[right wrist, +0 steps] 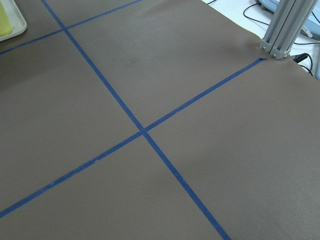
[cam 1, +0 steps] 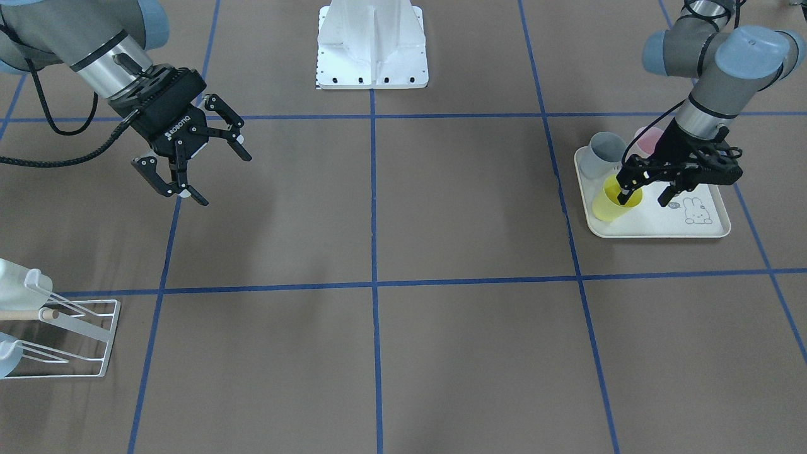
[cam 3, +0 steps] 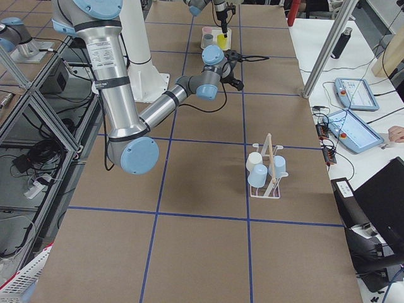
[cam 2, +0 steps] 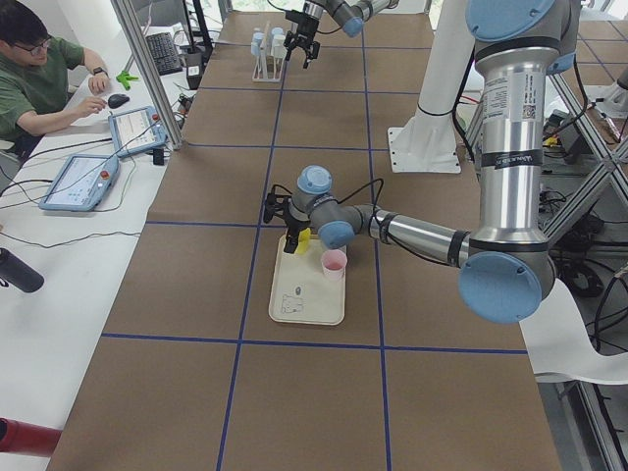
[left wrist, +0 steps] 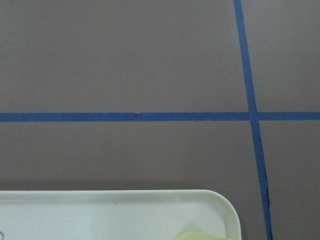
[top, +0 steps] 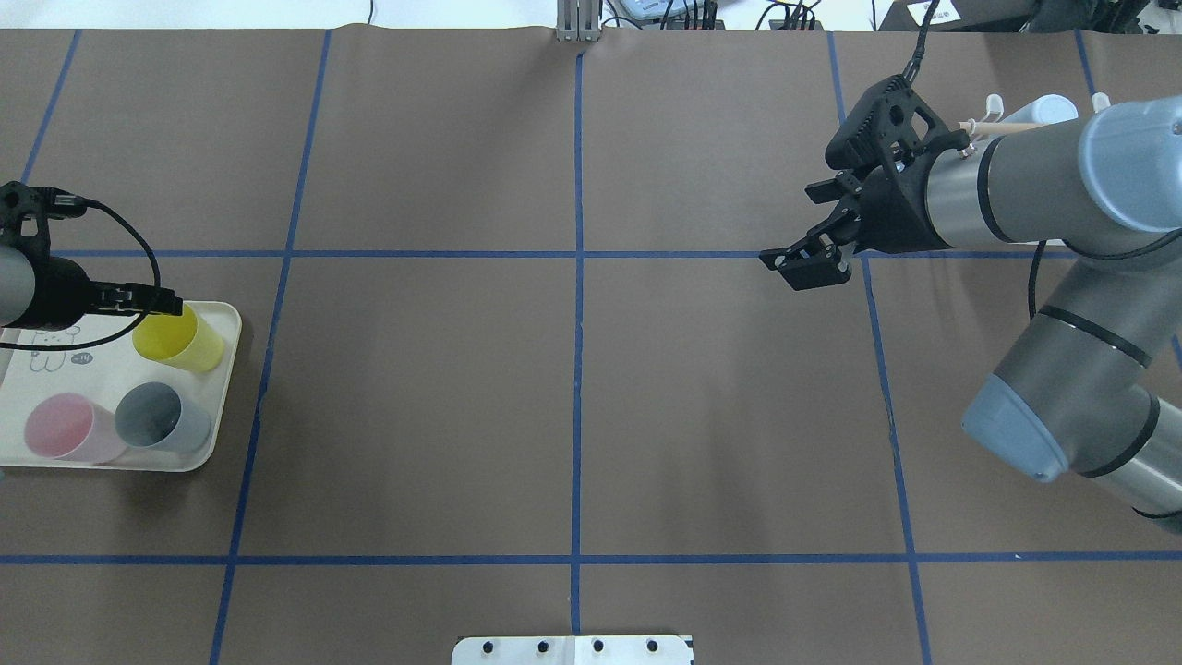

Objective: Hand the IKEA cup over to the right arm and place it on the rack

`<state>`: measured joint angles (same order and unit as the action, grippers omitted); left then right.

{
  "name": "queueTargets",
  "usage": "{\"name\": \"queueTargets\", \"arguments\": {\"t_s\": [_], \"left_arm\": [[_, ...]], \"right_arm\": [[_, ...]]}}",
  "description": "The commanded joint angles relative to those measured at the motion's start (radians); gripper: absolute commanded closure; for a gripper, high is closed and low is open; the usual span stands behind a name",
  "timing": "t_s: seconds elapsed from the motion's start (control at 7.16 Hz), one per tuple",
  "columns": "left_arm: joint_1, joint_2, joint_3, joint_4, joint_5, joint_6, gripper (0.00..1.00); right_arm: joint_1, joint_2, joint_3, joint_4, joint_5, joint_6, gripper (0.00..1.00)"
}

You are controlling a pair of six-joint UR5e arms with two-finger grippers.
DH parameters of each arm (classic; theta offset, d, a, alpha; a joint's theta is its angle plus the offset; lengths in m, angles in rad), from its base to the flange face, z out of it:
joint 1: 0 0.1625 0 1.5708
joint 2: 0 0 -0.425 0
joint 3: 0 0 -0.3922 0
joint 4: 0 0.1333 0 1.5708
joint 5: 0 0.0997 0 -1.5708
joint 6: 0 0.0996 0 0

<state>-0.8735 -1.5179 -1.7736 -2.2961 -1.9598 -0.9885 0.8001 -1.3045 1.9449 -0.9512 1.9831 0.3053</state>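
Left gripper (cam 1: 644,198) is hanging over the rabbit-print tray (cam 1: 662,234), fingers parted. One finger is dipping inside the rim of the yellow IKEA cup (cam 1: 610,205) and the other is sitting outside its wall; contact cannot be told. The cup is standing mouth-up near the tray's edge, beside a grey cup (cam 1: 602,154) and a pink cup (cam 1: 649,139). Right gripper (cam 1: 224,180) is hovering wide open and empty above open bench (cam 1: 441,221). The rack (cam 1: 82,334) is standing at the bench edge, well apart.

Got left arm (cam 1: 706,101) stretched far out and low, wrist bent over, left gripper (cam 1: 644,198) pointing down with fingers (cam 1: 667,197) parted. Got right arm (top: 1016,185) folded at the elbow, forearm level, right gripper (cam 1: 220,178) held up in the air, tilted down-and-inward, fingers spread wide.
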Motion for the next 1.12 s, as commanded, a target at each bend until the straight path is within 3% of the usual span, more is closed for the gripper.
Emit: {"name": "queueTargets", "arguments": {"t_s": [0.0, 0.28, 0.7, 0.98], "left_arm": [[0.001, 0.013, -0.007, -0.003, -0.002, 0.004, 0.18], [0.001, 0.044, -0.023, -0.029, -0.034, 0.005, 0.31], [0.008, 0.053, -0.021, -0.031, -0.034, 0.005, 0.68], [0.022, 0.053, -0.020, -0.031, -0.033, 0.005, 0.69]], "right_arm": [[-0.010, 0.001, 0.000, 0.000, -0.003, 0.000, 0.00], [-0.013, 0.001, -0.001, 0.000, -0.003, 0.000, 0.00], [-0.019, 0.001, -0.004, 0.002, -0.004, 0.000, 0.00], [-0.021, 0.001, -0.006, 0.003, -0.004, -0.002, 0.00]]}}
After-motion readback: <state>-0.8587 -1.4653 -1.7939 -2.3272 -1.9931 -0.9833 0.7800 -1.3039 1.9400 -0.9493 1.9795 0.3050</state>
